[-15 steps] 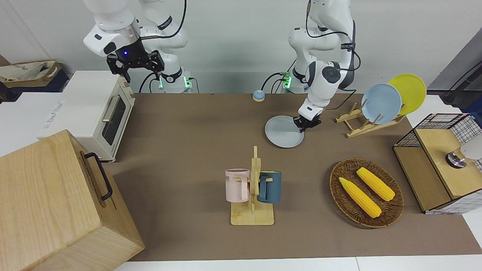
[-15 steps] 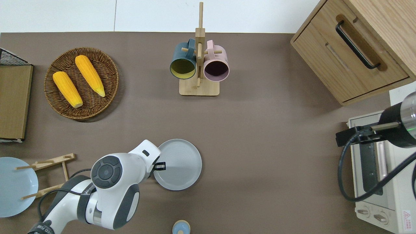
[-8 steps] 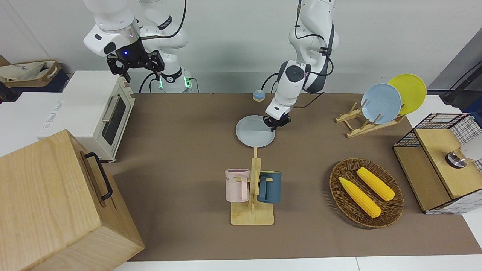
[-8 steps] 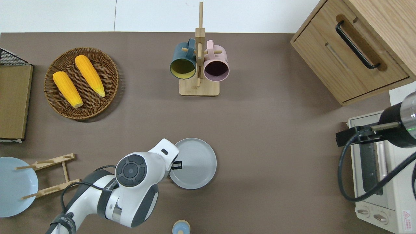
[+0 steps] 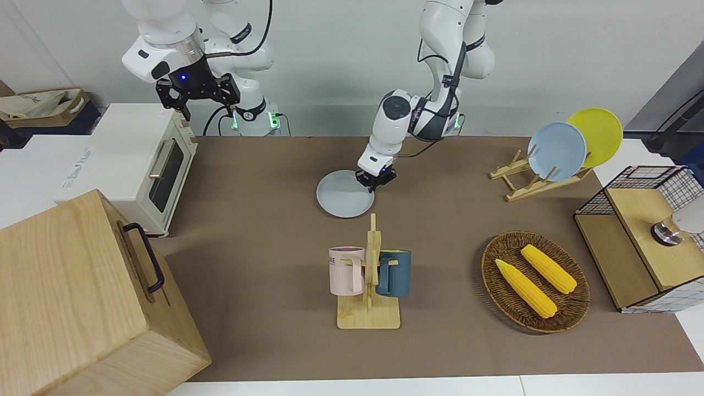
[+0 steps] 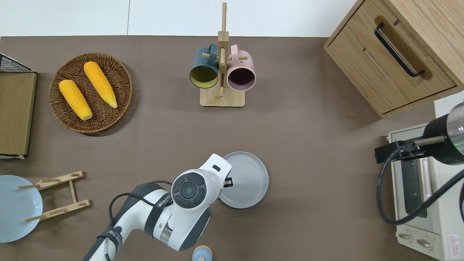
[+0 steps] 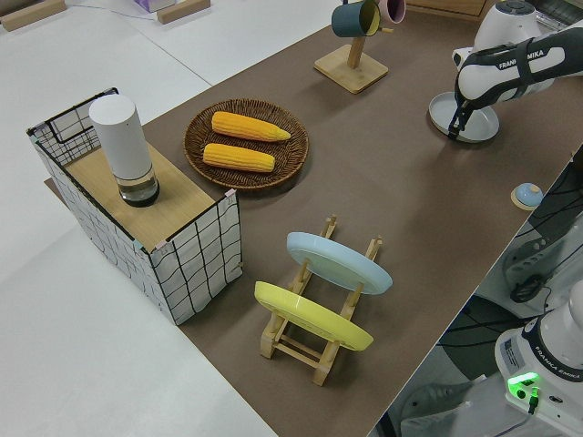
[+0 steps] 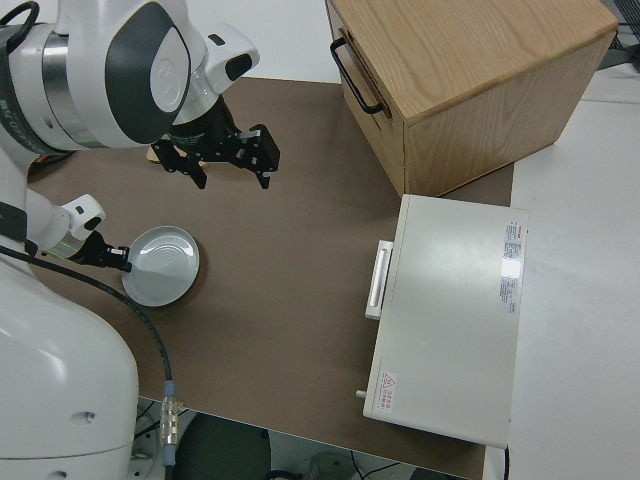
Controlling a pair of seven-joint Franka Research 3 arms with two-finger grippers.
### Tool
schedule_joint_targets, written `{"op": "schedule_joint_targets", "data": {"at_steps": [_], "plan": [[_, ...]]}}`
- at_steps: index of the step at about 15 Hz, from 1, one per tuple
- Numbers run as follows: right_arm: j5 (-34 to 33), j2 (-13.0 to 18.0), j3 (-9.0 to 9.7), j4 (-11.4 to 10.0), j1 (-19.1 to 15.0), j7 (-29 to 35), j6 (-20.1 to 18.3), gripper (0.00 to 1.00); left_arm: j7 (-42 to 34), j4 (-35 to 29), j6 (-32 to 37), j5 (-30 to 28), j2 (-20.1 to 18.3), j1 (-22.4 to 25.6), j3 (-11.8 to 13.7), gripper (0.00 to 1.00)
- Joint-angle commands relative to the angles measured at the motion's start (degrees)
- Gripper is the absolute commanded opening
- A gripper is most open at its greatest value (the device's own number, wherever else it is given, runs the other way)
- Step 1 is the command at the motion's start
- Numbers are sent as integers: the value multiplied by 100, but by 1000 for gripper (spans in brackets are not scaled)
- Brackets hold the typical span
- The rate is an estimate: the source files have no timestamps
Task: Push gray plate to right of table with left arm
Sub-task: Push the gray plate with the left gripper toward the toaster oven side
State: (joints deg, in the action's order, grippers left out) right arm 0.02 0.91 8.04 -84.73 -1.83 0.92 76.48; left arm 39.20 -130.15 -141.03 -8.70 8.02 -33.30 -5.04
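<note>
Hidden and cropped parts

Overhead, the white left arm's rounded wrist (image 6: 191,189) covers the black left gripper (image 6: 227,182) and the near rim of the pale bluish-gray round plate (image 6: 246,180); finger spacing is unreadable. The light-blue plate (image 6: 16,206) is cut at the frame's lower left edge.

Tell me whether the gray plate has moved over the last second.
Yes. The gray plate has slid toward the right arm's end of the table, pushed by the left tool; overhead, it now lies past the mug stand.
</note>
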Motion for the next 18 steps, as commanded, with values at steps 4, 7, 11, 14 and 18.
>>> {"op": "schedule_joint_targets", "data": {"at_steps": [4, 7, 11, 14, 18], "plan": [[25, 14, 92, 53, -115, 66, -89, 983, 869, 771, -83, 0, 858, -589, 47, 0], [25, 14, 92, 53, -107, 66, -89, 983, 1273, 1123, -74, 9, 1166, -862, 47, 0], [25, 14, 92, 53, -107, 75, -89, 983, 1888, 1623, -65, 316, 1570, -1108, 47, 0], [25, 14, 92, 53, -107, 75, -89, 983, 2083, 1940, -39, 352, 1790, -1240, 47, 0], [25, 14, 92, 53, -107, 75, -89, 983, 2083, 2055, -30, 343, 1896, -1328, 56, 0]]}}
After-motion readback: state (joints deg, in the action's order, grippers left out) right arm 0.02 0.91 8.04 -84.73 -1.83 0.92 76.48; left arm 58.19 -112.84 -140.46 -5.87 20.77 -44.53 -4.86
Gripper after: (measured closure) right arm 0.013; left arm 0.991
